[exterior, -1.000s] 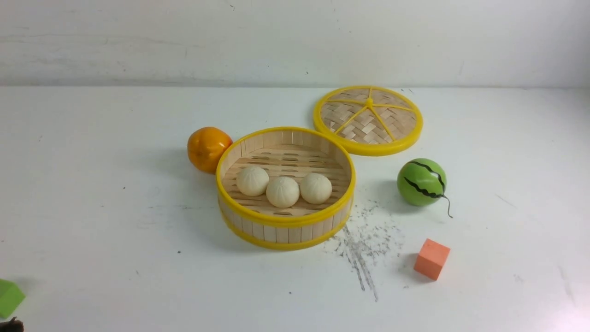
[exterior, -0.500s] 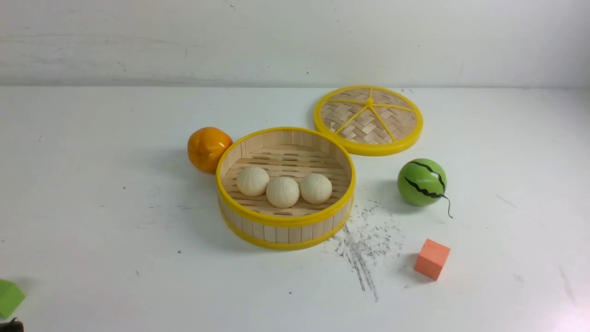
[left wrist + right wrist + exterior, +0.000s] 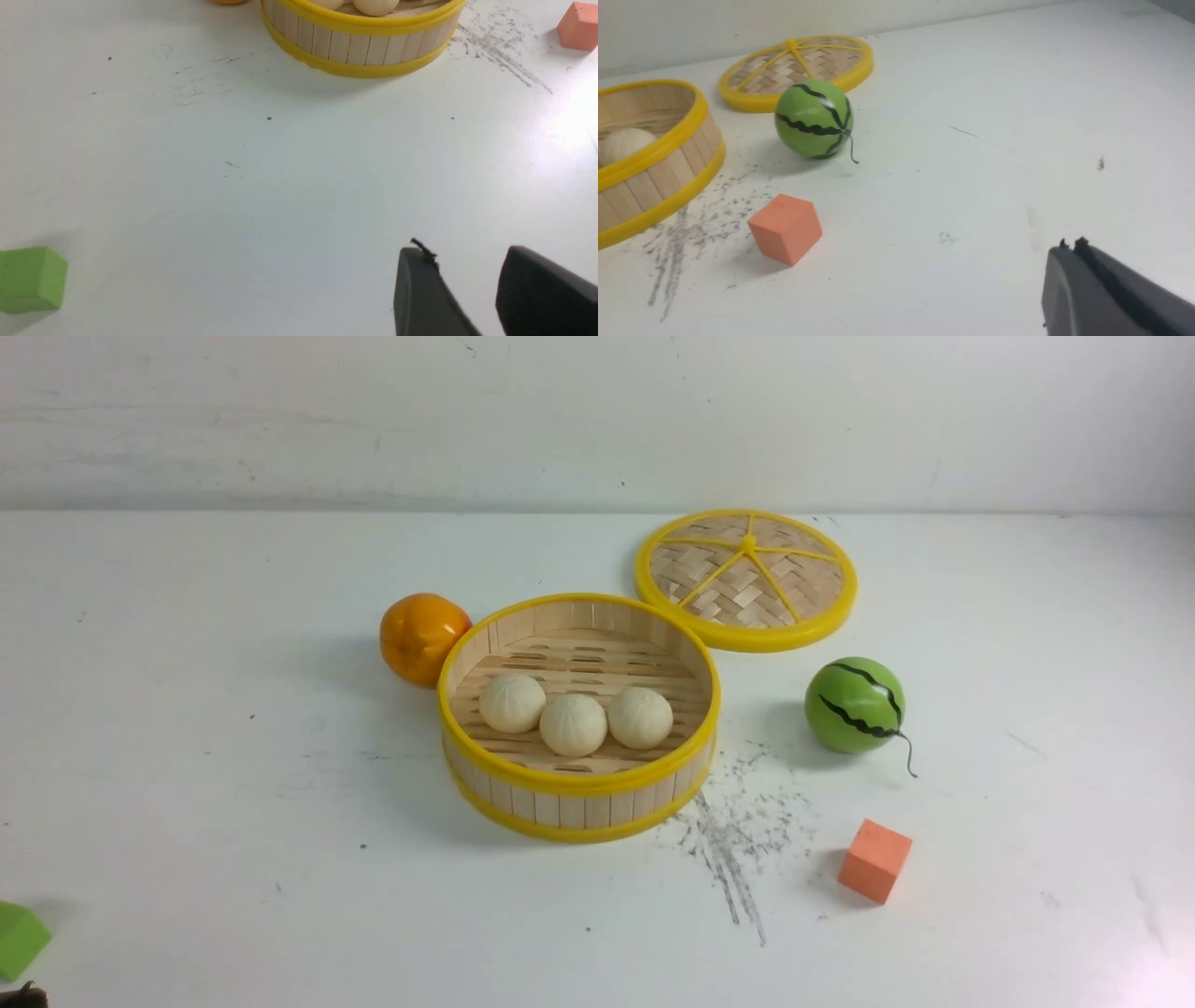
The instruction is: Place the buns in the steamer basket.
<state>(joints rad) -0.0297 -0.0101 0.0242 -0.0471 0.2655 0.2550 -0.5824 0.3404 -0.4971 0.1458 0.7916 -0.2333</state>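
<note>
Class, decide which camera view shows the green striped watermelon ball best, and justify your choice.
The right wrist view: the watermelon ball appears largest and whole, its dark stripes and curled stem clear. The front view also shows it whole, but smaller. The left wrist view doesn't show it.

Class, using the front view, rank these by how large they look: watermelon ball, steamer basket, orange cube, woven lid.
1. Steamer basket
2. Woven lid
3. Watermelon ball
4. Orange cube
</note>
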